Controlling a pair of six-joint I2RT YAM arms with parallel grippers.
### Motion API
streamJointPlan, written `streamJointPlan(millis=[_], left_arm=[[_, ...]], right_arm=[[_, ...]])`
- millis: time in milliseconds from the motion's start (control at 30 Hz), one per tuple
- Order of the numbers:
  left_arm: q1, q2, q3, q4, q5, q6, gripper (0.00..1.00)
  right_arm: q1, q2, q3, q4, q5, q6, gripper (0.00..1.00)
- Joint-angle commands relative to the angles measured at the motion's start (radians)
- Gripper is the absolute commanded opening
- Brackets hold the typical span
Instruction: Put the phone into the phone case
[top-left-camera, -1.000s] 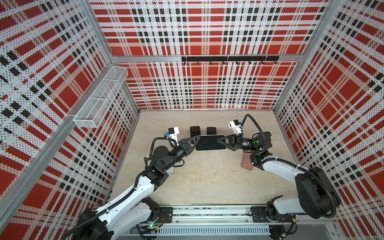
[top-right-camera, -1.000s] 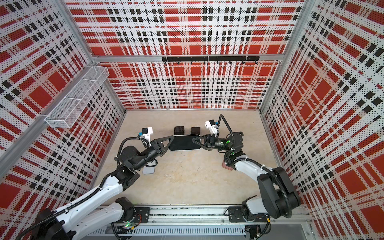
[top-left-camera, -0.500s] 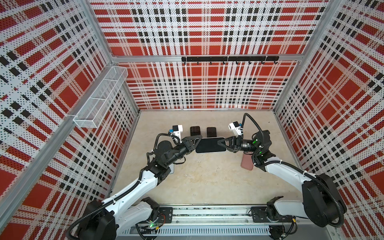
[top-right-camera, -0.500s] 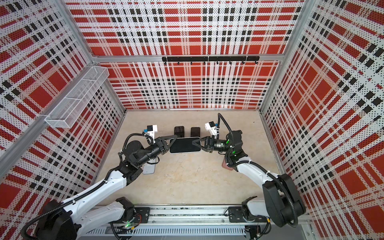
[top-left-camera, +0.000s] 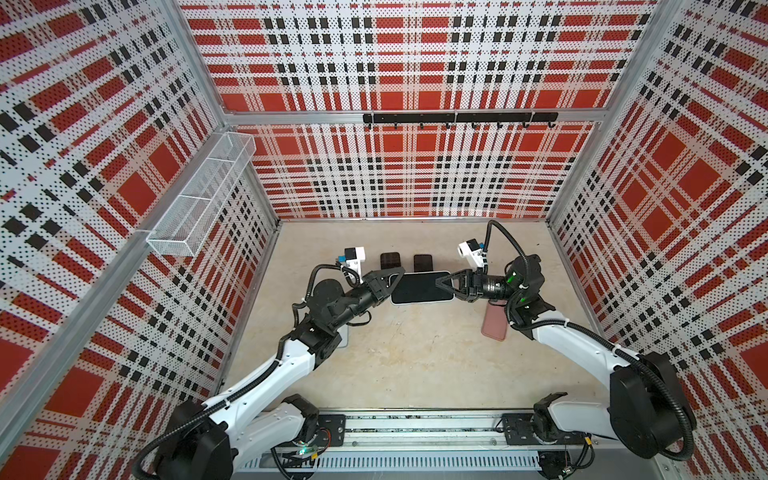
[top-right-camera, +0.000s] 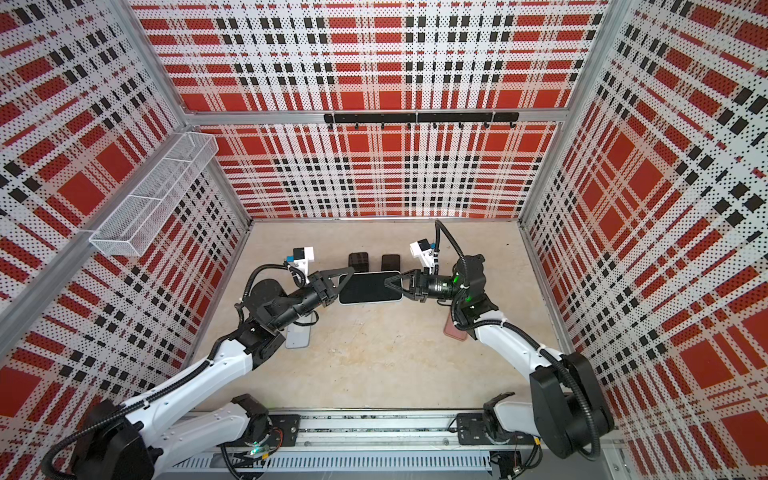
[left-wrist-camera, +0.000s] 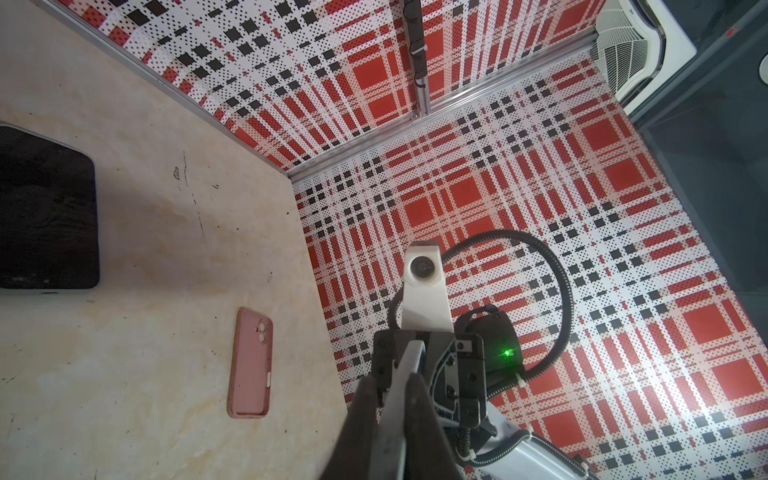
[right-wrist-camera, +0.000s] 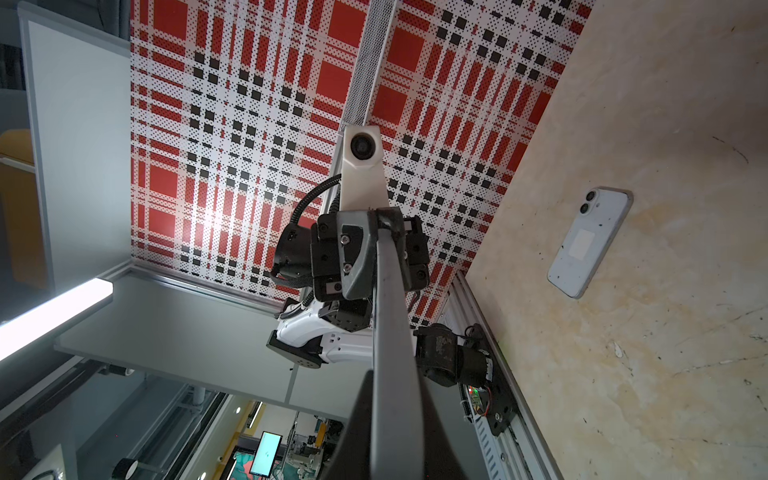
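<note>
Left gripper clamps one end of the dark phone — right gripper straddles the opposite end, grip unclear.

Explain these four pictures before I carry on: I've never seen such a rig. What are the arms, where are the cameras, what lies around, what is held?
Two white robot arms with black two-fingered grippers stand over a beige table. Two pictures look down from overhead; two come from wrist cameras. The left gripper is shut on one end of a black-faced phone with a pale rim, held above the table; the right gripper has its jaws around the other end, clamped or not I cannot tell. On the table lie a pink phone case, a light-blue phone face down, and two small dark rectangular items at the back.
</note>
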Motion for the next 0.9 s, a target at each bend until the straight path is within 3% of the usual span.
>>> streamJointPlan(millis=[0, 133, 400, 667, 867], left_arm=[[-0.018, -0.028, 0.029, 0.02, -0.036, -0.033, 0.0], [-0.033, -0.028, 0.075, 0.029, -0.105, -0.049, 0.0], [-0.062, -0.019, 0.144, 0.035, -0.26, -0.051, 0.0], [-0.118, 0.006, 0.143, 0.051, -0.387, -0.061, 0.0], [-0.162, 0.025, 0.131, 0.07, -0.451, -0.051, 0.0]], right_arm=[[0.009, -0.03, 0.046, -0.022, 0.034, -0.074, 0.28], [0.009, -0.056, 0.047, -0.033, 0.077, -0.079, 0.45], [0.019, -0.114, 0.016, 0.004, 0.153, -0.035, 0.5], [0.072, -0.11, -0.008, 0.144, 0.303, 0.03, 0.44], [0.131, -0.066, -0.001, 0.257, 0.44, 0.074, 0.25]])
